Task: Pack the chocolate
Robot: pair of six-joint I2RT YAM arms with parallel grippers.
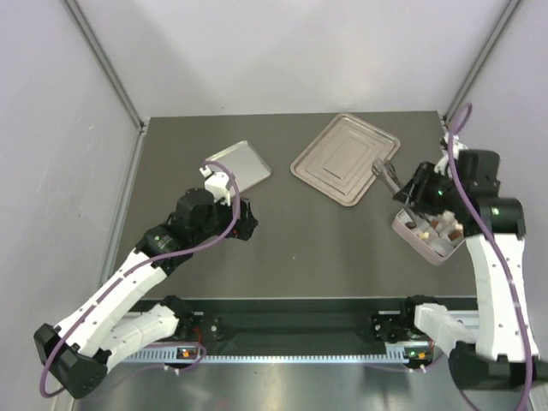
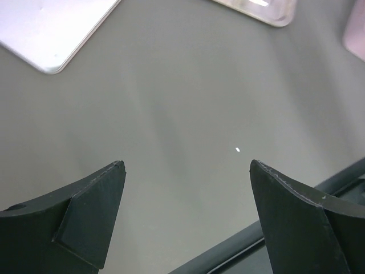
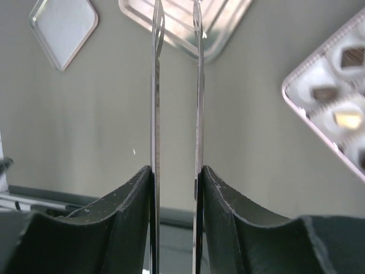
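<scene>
Right end effector (image 3: pixel 174 171) is pinching a pair of thin metal tweezers (image 3: pixel 157 85). The blades run parallel with a slim gap and there's nothing between the tips. The chocolate (image 3: pixel 325 92) sits in the cups of the pink box (image 3: pixel 292 91), off to the right of that end effector. The tips themselves point past it toward the big tray (image 3: pixel 182 23).

My take: these pieces are tiny and light, stiff enough to pinch, but they'll scuff, and they'd squirt out of springy blades if I squeeze hard. I'd grab one across its two flat sides, about mid-height, with a gentle close.

Left end effector (image 2: pixel 187 165) is spread wide with only bare worktop (image 2: pixel 188 103) under it. The small tray (image 2: pixel 51 34) is ahead to its left.
</scene>
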